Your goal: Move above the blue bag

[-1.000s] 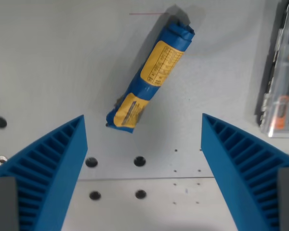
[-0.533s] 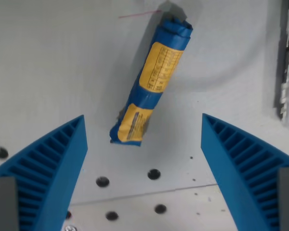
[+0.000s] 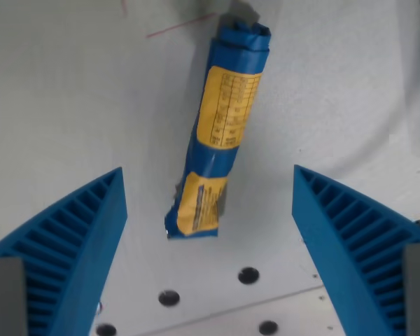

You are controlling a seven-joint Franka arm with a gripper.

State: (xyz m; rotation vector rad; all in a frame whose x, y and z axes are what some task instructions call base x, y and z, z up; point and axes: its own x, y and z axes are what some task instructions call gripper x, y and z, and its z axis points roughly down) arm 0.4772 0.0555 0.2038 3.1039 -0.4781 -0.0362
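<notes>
Blue bag (image 3: 220, 133) (rolled) between spread hand (image 3: 210, 245) fingers

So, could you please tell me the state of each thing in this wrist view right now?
Blue bag: rolled up into a tube, lying flat on the table, free, not gripped.
Tool: open, both blue fingers spread wide, holding nothing, clear of the bag.
Table: white surface with several dark holes near the bottom edge.
</notes>
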